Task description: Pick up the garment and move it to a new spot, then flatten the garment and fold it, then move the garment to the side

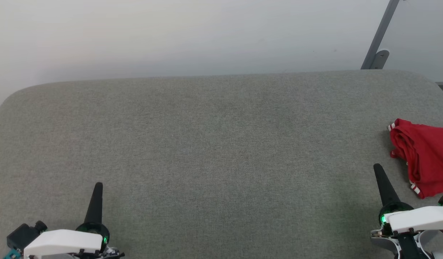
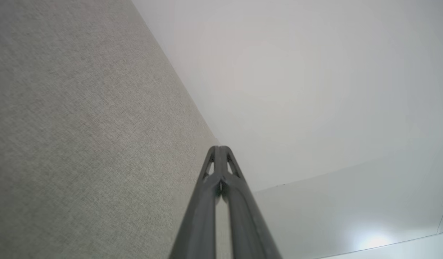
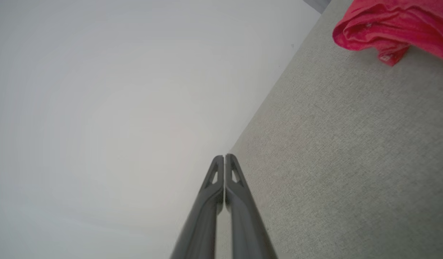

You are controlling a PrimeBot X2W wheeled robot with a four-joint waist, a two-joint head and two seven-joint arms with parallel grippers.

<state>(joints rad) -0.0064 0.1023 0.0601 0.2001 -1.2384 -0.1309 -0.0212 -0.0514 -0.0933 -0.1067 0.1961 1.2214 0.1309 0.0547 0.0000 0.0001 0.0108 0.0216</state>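
The garment (image 1: 424, 158), a red shirt with red-and-white stripe trim, lies bunched in folds at the right edge of the grey fabric surface (image 1: 214, 144); part of it runs out of the head view. It also appears as a red heap (image 3: 394, 28) at the top right of the right wrist view. My right gripper (image 1: 378, 168) is shut and holds nothing, a short way to the left of the garment's near end and not touching it. My left gripper (image 1: 98, 185) is shut and holds nothing at the lower left, far from the garment. Both fingertip pairs are pressed together (image 2: 219, 148) (image 3: 224, 157).
The grey fabric surface has rounded far corners and ends at a pale wall. A grey metal bracket and post (image 1: 379, 46) rise behind the far right corner. Wide bare room lies between the two grippers.
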